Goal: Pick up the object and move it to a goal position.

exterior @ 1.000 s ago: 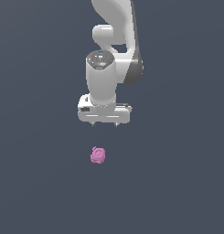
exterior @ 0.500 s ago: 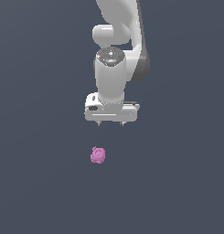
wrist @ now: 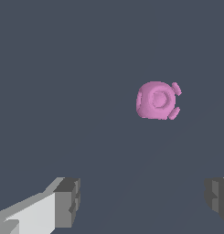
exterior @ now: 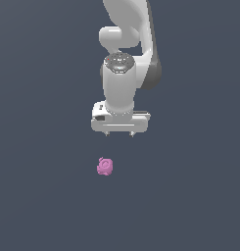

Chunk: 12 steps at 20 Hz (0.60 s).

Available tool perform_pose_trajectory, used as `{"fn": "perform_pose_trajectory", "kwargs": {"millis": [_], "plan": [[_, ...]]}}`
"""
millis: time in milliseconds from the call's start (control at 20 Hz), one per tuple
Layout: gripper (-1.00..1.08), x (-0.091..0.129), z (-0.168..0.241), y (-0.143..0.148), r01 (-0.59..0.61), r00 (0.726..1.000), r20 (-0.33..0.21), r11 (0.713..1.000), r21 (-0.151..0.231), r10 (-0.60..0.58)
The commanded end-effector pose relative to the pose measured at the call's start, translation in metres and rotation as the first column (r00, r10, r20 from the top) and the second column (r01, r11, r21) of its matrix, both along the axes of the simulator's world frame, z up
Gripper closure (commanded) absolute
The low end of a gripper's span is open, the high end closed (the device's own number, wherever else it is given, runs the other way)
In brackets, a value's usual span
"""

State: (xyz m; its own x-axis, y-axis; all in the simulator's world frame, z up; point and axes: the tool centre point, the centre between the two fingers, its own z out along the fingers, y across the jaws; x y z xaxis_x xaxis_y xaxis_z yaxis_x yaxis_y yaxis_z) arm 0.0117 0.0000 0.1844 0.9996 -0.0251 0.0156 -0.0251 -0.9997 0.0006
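**Claw poised, pink lump yet to be lifted**

A white robot arm holds its claw (exterior: 119, 133) above a plain dark worktop (exterior: 48, 196) with the fingers (wrist: 67, 201) spread wide and nothing between them. The small pink lump (exterior: 105, 166) sits alone on the surface, apart from the claw and a little toward the exterior view's left of it. By this evidence the job has barely begun — the grasp, the lift and the carry to a goal all remain, and no goal marker shows.
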Motion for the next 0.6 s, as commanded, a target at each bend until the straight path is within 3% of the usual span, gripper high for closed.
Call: {"fn": "perform_pose_trajectory", "kwargs": {"millis": [0,550], "plan": [[-0.92,0.005,-0.005,-0.004,0.007,1.0,-0.001,1.0,0.0,-0.007],[-0.92,0.048,-0.05,-0.035,0.064,0.998,-0.009,0.998,0.003,-0.064]]}}
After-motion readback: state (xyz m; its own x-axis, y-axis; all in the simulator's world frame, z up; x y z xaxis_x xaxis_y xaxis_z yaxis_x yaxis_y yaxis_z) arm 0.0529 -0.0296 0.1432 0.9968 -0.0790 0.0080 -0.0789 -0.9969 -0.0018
